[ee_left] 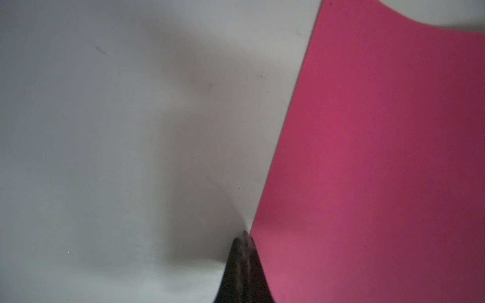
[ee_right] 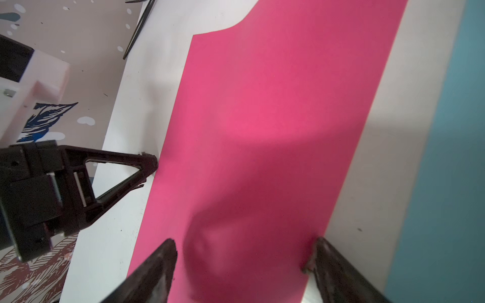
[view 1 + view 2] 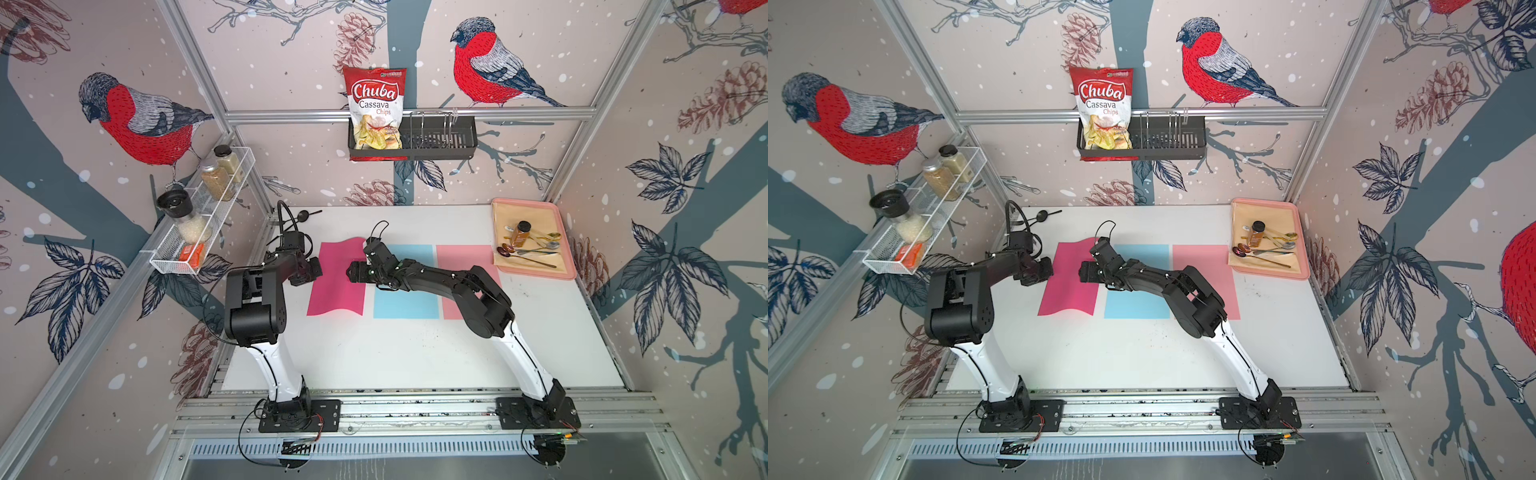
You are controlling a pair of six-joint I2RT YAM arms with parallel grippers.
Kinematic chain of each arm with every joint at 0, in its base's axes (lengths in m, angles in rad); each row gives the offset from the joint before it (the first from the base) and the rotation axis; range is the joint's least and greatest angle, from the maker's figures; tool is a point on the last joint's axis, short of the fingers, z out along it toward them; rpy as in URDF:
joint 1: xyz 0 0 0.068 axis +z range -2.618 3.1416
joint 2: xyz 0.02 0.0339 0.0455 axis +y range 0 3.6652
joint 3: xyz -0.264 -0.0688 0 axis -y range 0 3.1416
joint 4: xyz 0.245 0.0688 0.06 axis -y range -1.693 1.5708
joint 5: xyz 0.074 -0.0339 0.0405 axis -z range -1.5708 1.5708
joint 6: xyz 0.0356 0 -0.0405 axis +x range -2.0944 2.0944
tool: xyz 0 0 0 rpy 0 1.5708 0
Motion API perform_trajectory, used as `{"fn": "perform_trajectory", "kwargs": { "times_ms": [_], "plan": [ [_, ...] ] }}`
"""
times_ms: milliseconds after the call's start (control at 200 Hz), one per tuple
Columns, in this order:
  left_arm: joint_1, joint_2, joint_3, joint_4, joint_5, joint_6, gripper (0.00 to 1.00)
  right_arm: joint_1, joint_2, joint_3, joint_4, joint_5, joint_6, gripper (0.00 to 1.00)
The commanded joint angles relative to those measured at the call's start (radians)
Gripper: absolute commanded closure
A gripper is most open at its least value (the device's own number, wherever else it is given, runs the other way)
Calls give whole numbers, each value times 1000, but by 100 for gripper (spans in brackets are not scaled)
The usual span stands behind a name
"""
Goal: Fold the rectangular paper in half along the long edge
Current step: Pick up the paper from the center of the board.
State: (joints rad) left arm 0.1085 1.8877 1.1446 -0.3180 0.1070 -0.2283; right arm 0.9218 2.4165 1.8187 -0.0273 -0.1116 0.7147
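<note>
Magenta paper (image 3: 336,286) lies bowed up on the table (image 3: 415,353), beside the blue patch (image 3: 406,286). Left gripper (image 3: 318,266), jaws together, noses its long edge; right gripper (image 3: 352,272) hangs spread wide over it. Best bet: slip under cleanly, lift evenly, match edges.

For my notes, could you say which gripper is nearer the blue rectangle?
Right: the right gripper is over the pink paper beside the blue rectangle; the left gripper is at the paper's far edge.

Your left arm (image 3: 254,316) and right arm (image 3: 486,307) reach inward toward each other. The left gripper (image 2: 151,163) has jaws pressed together; the right gripper (image 2: 242,251) has jaws spread wide.
</note>
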Motion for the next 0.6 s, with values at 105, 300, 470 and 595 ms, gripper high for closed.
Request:
{"fn": "perform_trajectory", "kwargs": {
  "times_ms": [105, 300, 470, 595],
  "plan": [
    [-31, 13, -5, -42, 4, 16, 100, -2, 16, -25, -62, -49, 41, 17],
    [-38, 13, -10, -40, 9, 13, 100, -5, 20, -39, -18, -73, 54, 17],
    [-68, 19, -11, -46, -8, 14, 100, -12, 25, -43, 9, -84, 63, 17],
    [-84, 24, -14, -46, -15, 14, 100, -17, 31, -38, 26, -92, 68, 17]
  ]
}}
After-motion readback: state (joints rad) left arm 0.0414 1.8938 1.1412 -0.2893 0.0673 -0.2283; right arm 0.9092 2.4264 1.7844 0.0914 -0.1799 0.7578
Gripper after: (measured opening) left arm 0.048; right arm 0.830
